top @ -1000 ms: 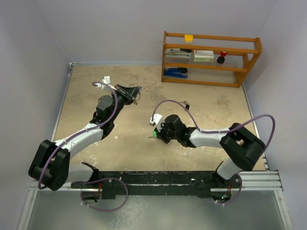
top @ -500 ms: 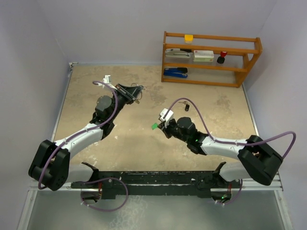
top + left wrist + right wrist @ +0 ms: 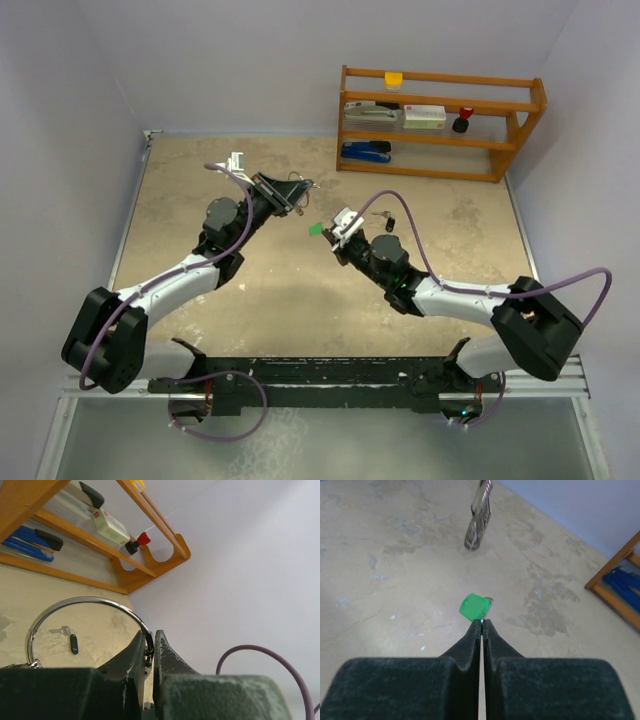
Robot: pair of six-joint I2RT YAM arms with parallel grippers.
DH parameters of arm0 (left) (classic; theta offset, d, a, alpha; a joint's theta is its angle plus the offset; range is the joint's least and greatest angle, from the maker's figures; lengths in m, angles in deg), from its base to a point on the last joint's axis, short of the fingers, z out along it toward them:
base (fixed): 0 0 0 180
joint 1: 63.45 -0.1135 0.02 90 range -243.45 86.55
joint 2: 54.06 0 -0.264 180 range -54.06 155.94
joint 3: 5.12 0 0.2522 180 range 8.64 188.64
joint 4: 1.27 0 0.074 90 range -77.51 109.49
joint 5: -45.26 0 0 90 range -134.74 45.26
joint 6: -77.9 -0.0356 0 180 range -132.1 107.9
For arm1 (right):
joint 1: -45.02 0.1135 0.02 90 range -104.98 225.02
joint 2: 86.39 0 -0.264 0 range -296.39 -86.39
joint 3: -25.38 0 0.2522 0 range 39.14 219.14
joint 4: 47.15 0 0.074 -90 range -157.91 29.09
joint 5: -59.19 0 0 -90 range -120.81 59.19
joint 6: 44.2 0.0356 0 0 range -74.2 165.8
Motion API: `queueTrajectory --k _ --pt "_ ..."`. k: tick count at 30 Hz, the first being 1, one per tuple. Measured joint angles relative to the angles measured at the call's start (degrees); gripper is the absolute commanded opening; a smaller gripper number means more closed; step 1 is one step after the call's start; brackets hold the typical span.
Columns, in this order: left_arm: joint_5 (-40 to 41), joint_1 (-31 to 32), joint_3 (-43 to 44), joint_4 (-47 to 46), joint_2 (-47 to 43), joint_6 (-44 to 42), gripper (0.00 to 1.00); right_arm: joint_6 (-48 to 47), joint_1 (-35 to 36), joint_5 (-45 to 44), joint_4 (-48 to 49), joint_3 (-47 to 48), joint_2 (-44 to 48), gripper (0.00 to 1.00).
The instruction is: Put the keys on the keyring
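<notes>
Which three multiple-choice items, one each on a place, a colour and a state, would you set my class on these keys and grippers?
1. Where does the black-headed key lie? A on the table; B on the shelf; C on the floor.
2. What colour is the head of the key in the right gripper? A red; B green; C blue.
3. How is the left gripper? A wide open; B shut on the keyring; C shut on nothing.
Answers: 1 A, it rests flat on the table; 2 B, a green head shows past the fingertips; 3 B, closed fingers pinch the ring's wire.
</notes>
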Motion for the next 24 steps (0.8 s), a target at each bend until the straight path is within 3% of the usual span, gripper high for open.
queueTrajectory --k 11,24 --pt "-0.28 2.99 2.12 2.89 0.02 -2.60 0.00 -4.28 0.00 -5.60 5.95 8.31 -6.14 0.00" --pt "0.72 3.19 2.12 4.63 0.02 -3.43 0.00 -8.90 0.00 -6.91 20.70 6.25 -8.39 0.00"
